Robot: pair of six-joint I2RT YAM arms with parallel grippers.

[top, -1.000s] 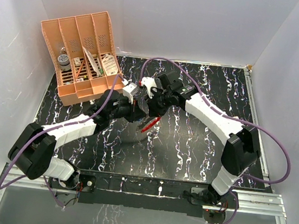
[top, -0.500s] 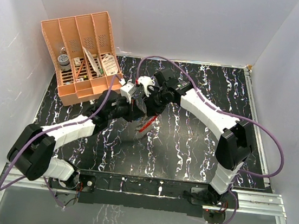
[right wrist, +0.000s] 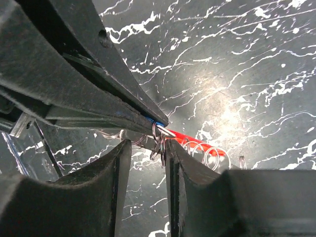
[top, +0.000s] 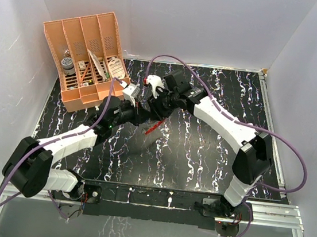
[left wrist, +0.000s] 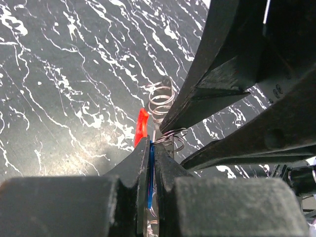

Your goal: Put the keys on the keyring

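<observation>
My left gripper (left wrist: pixel 151 143) is shut on the blue head of the key (left wrist: pixel 150 168), held edge-on between its pads. Just past its tip hangs the red keyring (left wrist: pixel 141 128), with thin silver wire rings (left wrist: pixel 163 101) beside it. In the right wrist view the blue key (right wrist: pixel 149 119) peeks from the left gripper's fingers (right wrist: pixel 74 74). The red keyring (right wrist: pixel 190 139) runs off to the right. My right gripper (right wrist: pixel 148 148) stands open, and a small bunch of wire rings (right wrist: pixel 160 140) hangs between its jaws. From above, both grippers meet over the table's middle, at the keyring (top: pixel 152 128).
An orange slotted organizer (top: pixel 90 58) with small items in it stands at the back left, close behind the left arm. The black marbled table (top: pixel 212 154) is walled in white on three sides. Purple cables loop over both arms.
The right gripper's jaws have opened; they were shut on the ring bunch. Both grippers and the keyring have drifted slightly left and toward the back.
</observation>
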